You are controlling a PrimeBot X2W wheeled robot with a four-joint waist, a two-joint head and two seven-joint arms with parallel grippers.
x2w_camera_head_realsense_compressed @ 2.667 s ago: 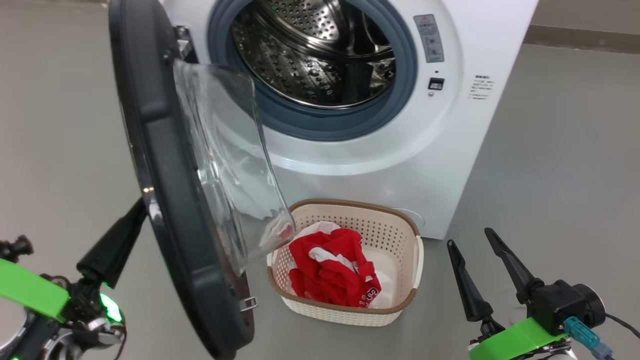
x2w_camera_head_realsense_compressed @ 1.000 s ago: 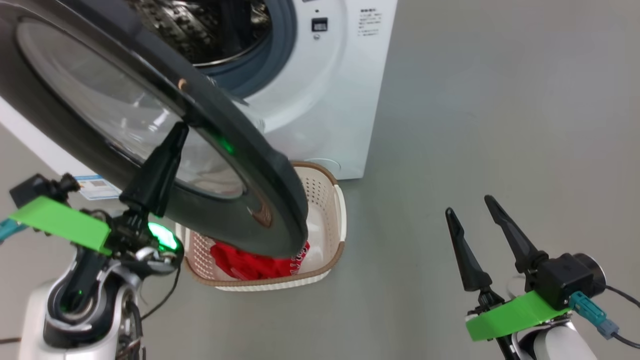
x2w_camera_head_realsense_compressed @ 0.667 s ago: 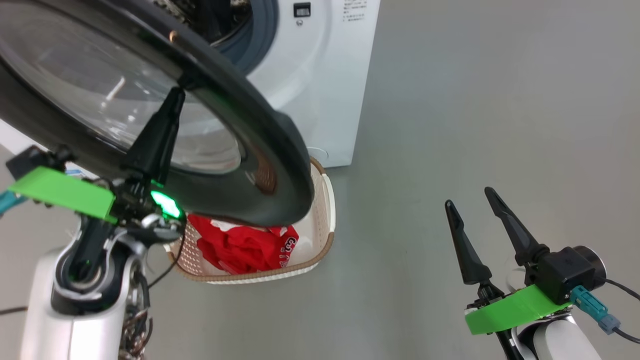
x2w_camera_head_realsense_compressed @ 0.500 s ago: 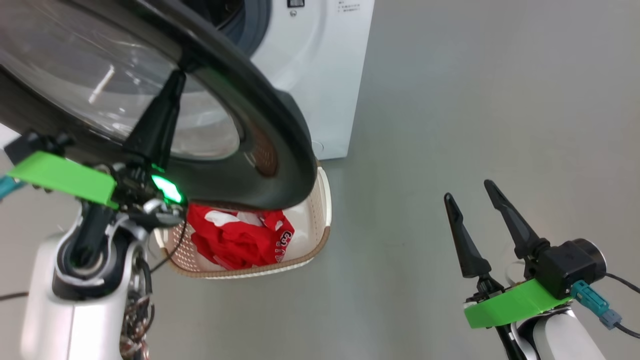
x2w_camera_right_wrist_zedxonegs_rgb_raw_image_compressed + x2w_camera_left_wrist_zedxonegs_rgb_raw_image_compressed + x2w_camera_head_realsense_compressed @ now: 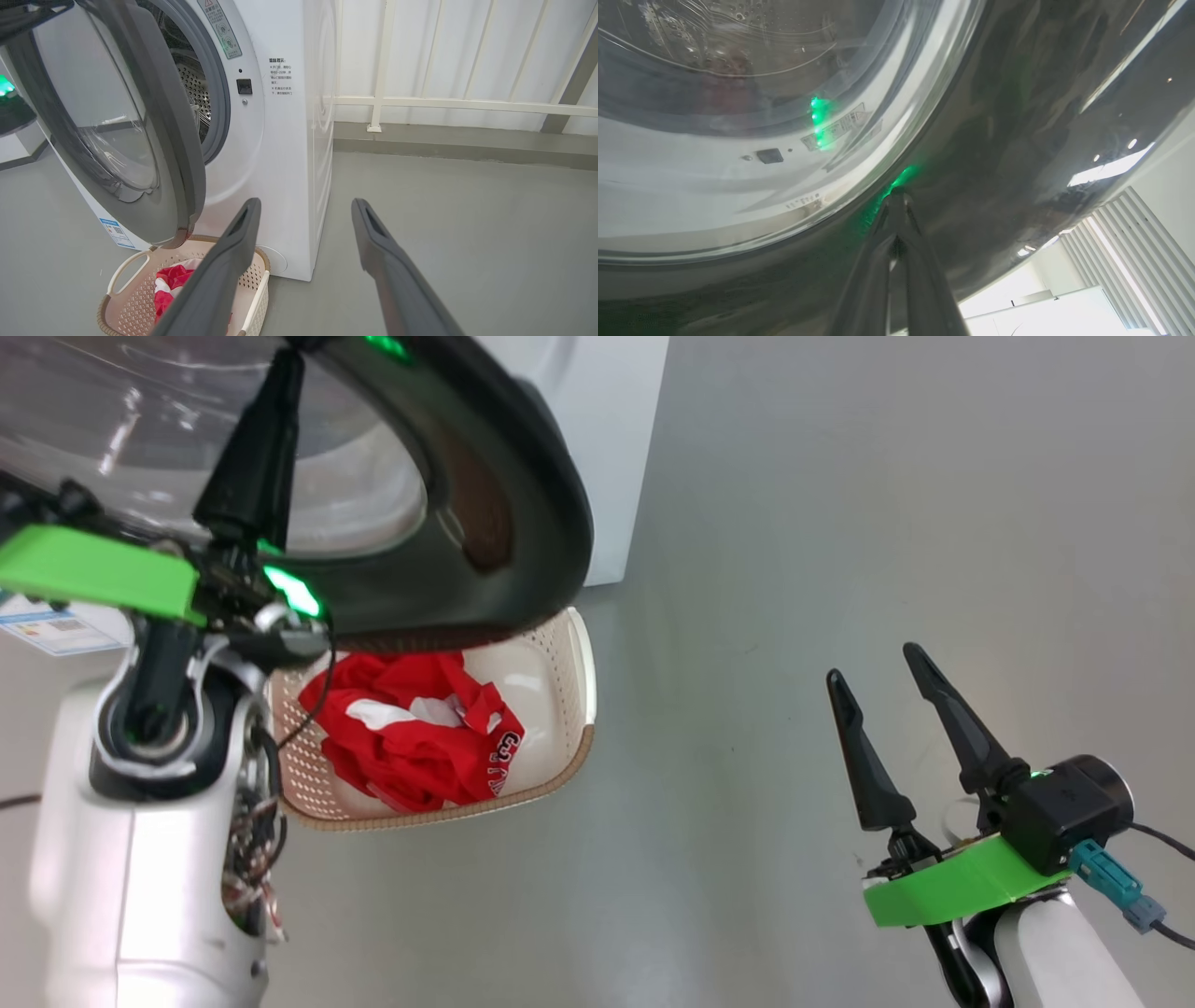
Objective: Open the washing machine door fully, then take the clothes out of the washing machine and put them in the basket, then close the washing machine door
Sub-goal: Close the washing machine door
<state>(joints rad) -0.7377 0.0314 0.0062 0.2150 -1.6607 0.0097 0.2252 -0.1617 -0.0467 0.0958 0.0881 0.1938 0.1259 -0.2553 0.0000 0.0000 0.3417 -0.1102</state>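
- Our left gripper [image 5: 896, 196], tips pressed together, leans on the washing machine door [image 5: 523, 476] above the basket [image 5: 579, 653] of clothes [image 5: 411, 728].
- We risk skidding off its glossy rim.
- Our right gripper [image 5: 870, 663] hangs spread, empty.

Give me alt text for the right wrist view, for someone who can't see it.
The door stands half open on the white washing machine, above a basket holding red clothes. The open right gripper points at the grey floor beside the machine.

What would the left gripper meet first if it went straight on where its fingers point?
The washing machine door: the left gripper, shut, seems to touch its black rim.
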